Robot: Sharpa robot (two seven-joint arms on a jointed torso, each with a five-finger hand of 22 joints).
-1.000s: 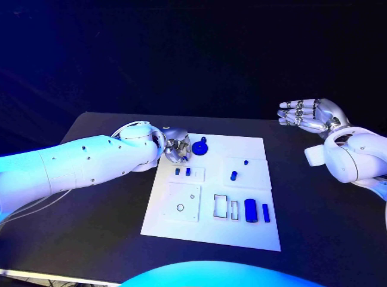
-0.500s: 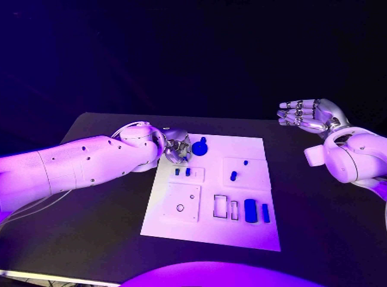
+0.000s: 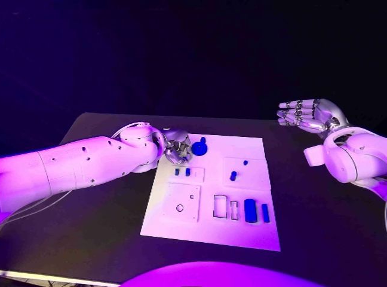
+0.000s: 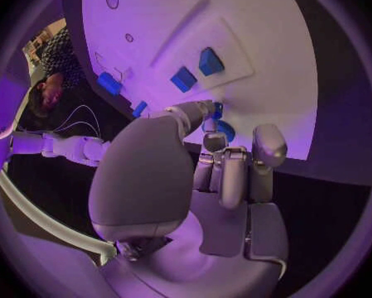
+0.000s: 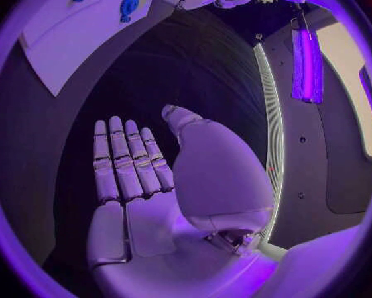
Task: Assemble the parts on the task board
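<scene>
left silver hand (image 3: pixel 178 146) pinching small blue plastic part (image 3: pixel 199 147) on white task board (image 3: pixel 245 233); seating likely next; right silver hand (image 3: pixel 308 115) spread, empty.

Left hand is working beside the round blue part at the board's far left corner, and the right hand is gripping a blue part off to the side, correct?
Not quite. The right hand holds nothing: the right wrist view shows its fingers straight and apart, above bare table. The left hand is beside the round blue part on the board, as you said.
</scene>
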